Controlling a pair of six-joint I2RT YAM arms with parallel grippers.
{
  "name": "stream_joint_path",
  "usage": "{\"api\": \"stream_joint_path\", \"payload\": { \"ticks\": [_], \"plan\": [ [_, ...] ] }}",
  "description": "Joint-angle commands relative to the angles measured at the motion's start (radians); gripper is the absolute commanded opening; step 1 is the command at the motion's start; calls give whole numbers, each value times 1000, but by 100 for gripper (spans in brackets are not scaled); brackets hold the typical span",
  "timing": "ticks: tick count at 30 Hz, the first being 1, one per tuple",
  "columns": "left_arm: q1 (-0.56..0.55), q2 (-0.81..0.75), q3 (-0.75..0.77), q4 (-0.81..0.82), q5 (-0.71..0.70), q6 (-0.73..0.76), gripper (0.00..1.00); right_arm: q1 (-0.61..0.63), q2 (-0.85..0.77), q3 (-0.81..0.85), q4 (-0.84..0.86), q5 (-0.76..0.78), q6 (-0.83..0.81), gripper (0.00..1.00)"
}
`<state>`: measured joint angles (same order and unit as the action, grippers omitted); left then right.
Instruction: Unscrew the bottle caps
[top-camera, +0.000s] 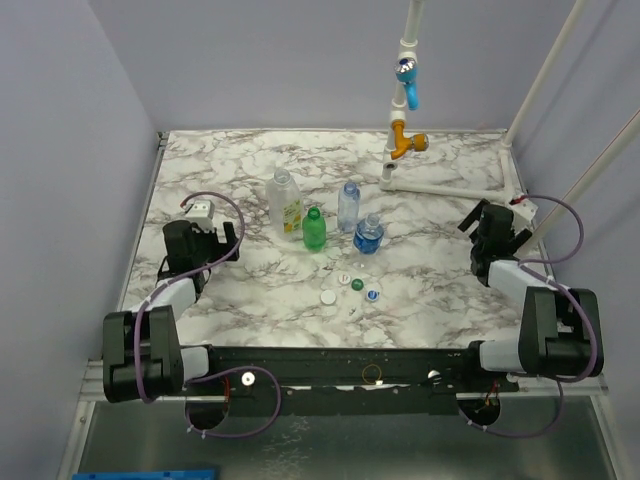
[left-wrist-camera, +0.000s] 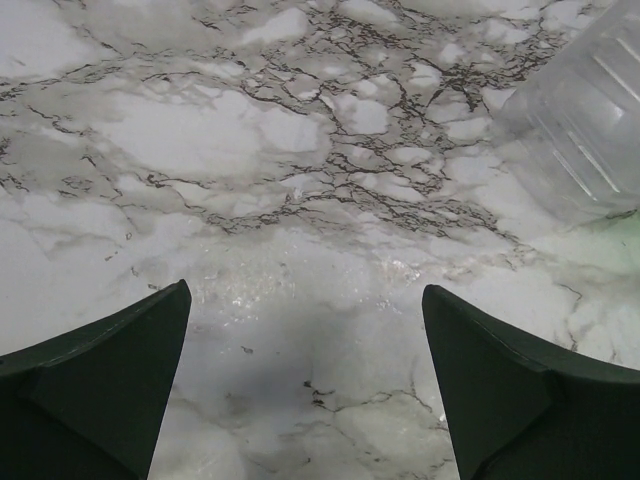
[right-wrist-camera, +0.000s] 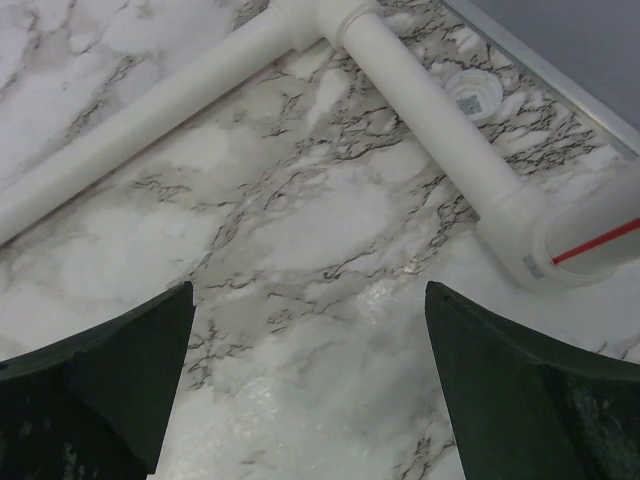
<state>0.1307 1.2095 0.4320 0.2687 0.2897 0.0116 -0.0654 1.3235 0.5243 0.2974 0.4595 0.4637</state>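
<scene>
Four upright at bench (top-camera: 200, 160) centre: tall clear bottle (top-camera: 287, 205), green bottle (top-camera: 314, 230) at its 4 o'clock, far small bottle (top-camera: 348, 207) and near small bottle (top-camera: 369, 235), both blue-labelled, at 3 o'clock of those. Can't tell what's inside any. Loose on the bench at 6 o'clock of the near small bottle: far white cap (top-camera: 343, 279), green cap (top-camera: 357, 285), near white cap (top-camera: 328, 297), blue-marked cap (top-camera: 372, 294). Left tool (left-wrist-camera: 305, 290) at bench 9 o'clock, fingers apart, gripping nothing; tall clear bottle at its 2 o'clock. Right tool (right-wrist-camera: 308, 287) at bench 3 o'clock, fingers apart, gripping nothing, white pipe (right-wrist-camera: 420, 100) at its 12 o'clock.
</scene>
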Motion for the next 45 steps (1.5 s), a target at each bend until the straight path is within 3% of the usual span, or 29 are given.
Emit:
{"api": "stream_joint_path", "payload": {
  "ticks": [1,5,9,14,21,23,26,28,32,35,45],
  "plan": [
    [4,123,-47,372,2,-66,99,-5,46,-44,343,110,-158,100],
    [4,220,-90,582,-27,-79,99,-13,70,-124,554,43,-261,100],
    [4,254,-90,657,-16,-98,99,-14,89,-148,655,-91,-295,100],
    [4,321,-138,857,19,-139,99,-16,112,-105,599,-177,-319,100],
    [3,415,-238,1119,-66,-163,99,-16,61,-218,734,-282,-355,100],
    [3,496,-275,1302,-54,-176,99,-15,76,-268,797,-284,-357,100],
    [3,456,-273,1231,-73,-168,99,-16,142,-305,899,-265,-347,99],
    [3,482,-272,1275,-60,-175,99,-15,213,-278,928,-275,-348,100],
    [4,464,-219,1158,-40,-168,99,-15,317,-326,1126,-342,-399,100],
    [-3,459,-112,936,-38,-161,99,-15,316,-280,1034,-311,-368,100],
    [-36,445,-122,933,-81,-135,99,-18,308,-293,1050,-314,-370,100]
  ]
}}
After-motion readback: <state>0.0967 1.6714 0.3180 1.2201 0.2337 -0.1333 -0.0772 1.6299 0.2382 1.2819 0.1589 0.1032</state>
